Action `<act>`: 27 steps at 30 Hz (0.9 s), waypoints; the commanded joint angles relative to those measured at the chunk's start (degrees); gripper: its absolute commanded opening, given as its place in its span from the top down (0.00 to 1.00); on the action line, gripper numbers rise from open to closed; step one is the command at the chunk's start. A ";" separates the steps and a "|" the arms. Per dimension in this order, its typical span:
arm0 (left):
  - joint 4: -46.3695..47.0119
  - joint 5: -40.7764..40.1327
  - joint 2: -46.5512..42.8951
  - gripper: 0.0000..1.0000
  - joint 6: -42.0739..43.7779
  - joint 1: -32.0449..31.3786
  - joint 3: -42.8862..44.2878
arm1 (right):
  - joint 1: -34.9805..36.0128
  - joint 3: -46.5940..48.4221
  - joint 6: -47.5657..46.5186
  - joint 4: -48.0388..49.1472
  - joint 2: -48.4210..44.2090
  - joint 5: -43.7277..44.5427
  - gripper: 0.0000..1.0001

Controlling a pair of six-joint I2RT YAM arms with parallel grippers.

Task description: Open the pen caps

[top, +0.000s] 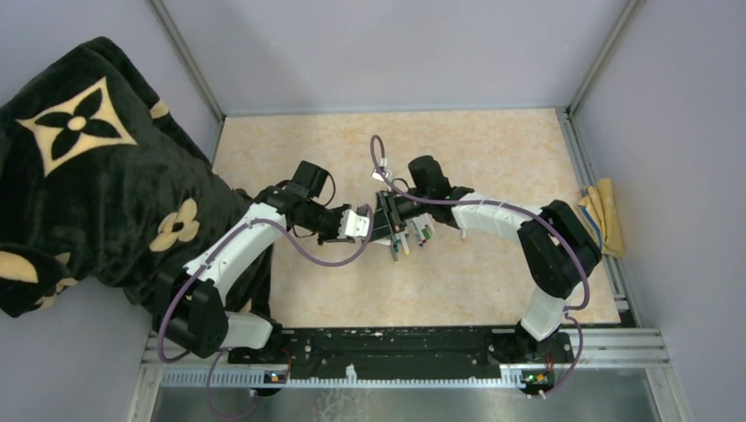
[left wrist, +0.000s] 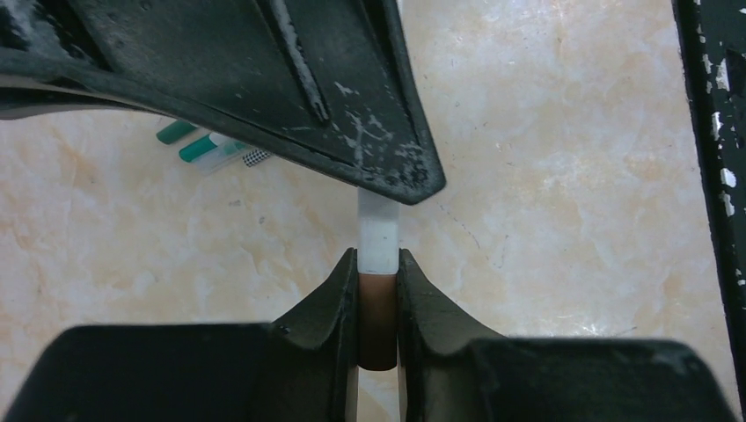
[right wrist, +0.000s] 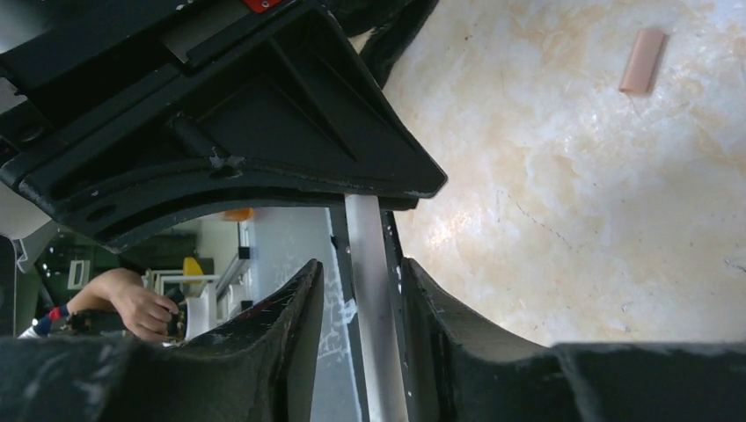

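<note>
On the left wrist view my left gripper (left wrist: 378, 264) is pinching the short brown plastic pen cap (left wrist: 378, 327), one finger pressed flat against each side of it; the thin white plastic pen barrel (left wrist: 379, 230) comes straight out of that cap and runs under the right gripper's black body. On the right wrist view the right gripper (right wrist: 362, 274) stands slightly spread around the barrel, with a gap showing on one side; a loose pinkish plastic cap (right wrist: 641, 60) lies well apart on the beige marbled table (right wrist: 572, 220). Two green-capped pens (left wrist: 201, 146) lie side by side further off.
</note>
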 commanded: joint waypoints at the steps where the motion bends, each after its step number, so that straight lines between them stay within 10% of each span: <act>1: 2.65 0.60 -1.43 1.00 -1.23 -0.52 -0.25 | 2.27 1.58 2.19 5.53 0.68 0.39 0.61; 4: 2.45 0.83 -1.21 1.00 -1.75 -0.52 0.28 | 2.38 0.55 3.82 7.88 0.48 1.99 0.62; 10: 0.62 0.57 -1.70 0.87 -0.11 -0.47 0.05 | 2.38 -0.24 4.65 9.15 -1.03 4.99 1.00; 18: 1.89 -2.18 -4.11 0.54 2.40 -0.48 -2.64 | 1.89 0.25 1.87 4.67 -1.83 4.94 1.00; 27: 2.61 -4.41 -3.62 0.66 2.82 -0.50 -2.54 | 1.90 0.49 2.17 4.58 -1.15 4.99 1.00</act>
